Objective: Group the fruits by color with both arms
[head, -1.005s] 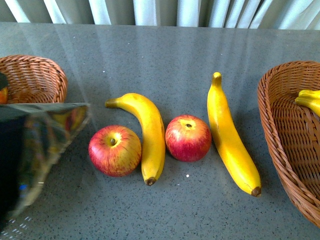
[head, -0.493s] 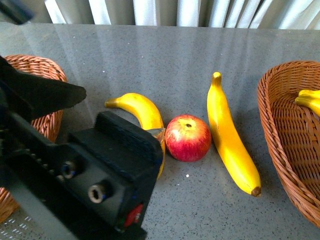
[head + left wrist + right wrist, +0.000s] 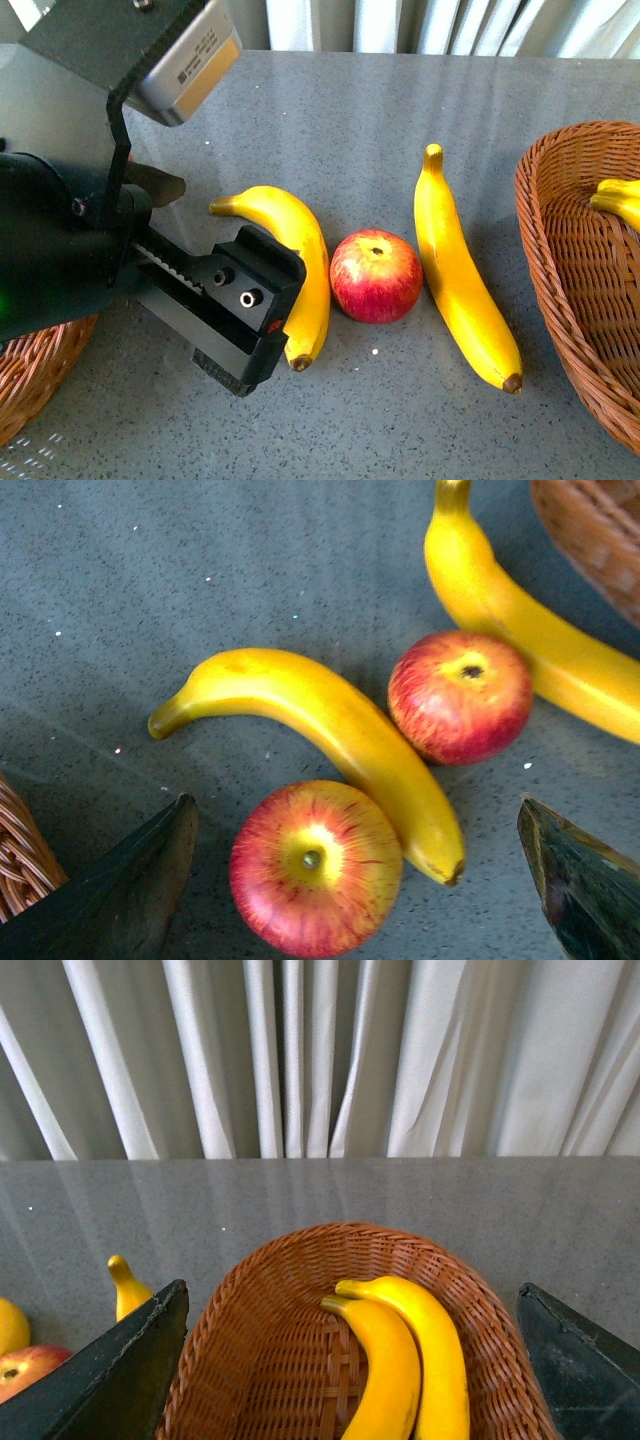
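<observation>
**gripfan:** The left arm (image 3: pixel 60 250) has swung right in over the fruit. Two seconds ago it's barely at the edge of the front view and the near apple sits in plain sight. Now the arm hides it there. The fruit itself hasn't budged.

**torque_tom:** The wrist cam fills that in. The left fingers (image 3: pixel 120 890) are spread wide, holding nothing, and the near apple (image 3: pixel 315 865) sits between them, untouched. I'd read it as lining up for the red pick. Nothing's lifted yet.

**gripfan:** Anything in the way?

**torque_tom:** Yeah, the curved banana (image 3: pixel 320 725). It leans on that apple's far side, and its brown tip pokes into the gap between the apple and one finger. Close carelessly and I reckon that finger shoves the banana too. Just past it is the second apple (image 3: pixel 460 695), snug against the banana, with the long banana (image 3: pixel 520 630) right beside that.

**gripfan:** Baskets?

**torque_tom:** The left basket (image 3: pixel 40 370) sits off to the side of the left fingers. The right fingers (image 3: pixel 120 1380) are also wide and empty, hanging over the right basket (image 3: pixel 270 1340), where two bananas (image 3: pixel 410 1360) already lie. So four fruits are still on the tabletop (image 3: pixel 400 110).
</observation>
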Tool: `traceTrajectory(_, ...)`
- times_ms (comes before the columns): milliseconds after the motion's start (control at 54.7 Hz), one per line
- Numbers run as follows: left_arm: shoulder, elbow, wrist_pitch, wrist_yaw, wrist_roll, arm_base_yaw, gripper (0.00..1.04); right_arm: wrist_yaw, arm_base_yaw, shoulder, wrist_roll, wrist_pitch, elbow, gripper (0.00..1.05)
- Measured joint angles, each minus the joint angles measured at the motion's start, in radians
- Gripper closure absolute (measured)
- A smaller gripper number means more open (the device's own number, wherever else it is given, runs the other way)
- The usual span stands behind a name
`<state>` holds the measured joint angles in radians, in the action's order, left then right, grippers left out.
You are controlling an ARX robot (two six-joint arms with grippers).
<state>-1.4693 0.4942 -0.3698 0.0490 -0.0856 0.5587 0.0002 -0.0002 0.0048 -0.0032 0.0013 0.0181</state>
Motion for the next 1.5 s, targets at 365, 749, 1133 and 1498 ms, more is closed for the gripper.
traceTrajectory(365, -0.104, 0.0, -0.038, 0.05, -0.211, -0.043, 0.09, 0.0, 0.0, 0.0, 0.0, 0.0, 0.0, 0.09)
traceTrajectory(749, -0.179, 0.0, -0.021, 0.075, -0.349, -0.06, 0.09, 0.0, 0.0, 0.0, 0.0, 0.0, 0.0, 0.09)
traceTrajectory(1133, -0.228, 0.028, -0.021, 0.075, -0.38, -0.06, 0.09, 0.0, 0.0, 0.0, 0.0, 0.0, 0.0, 0.09)
traceTrajectory(1498, -0.285, 0.06, -0.021, 0.063, -0.399, -0.058, 0.09, 0.0, 0.0, 0.0, 0.0, 0.0, 0.0, 0.09)
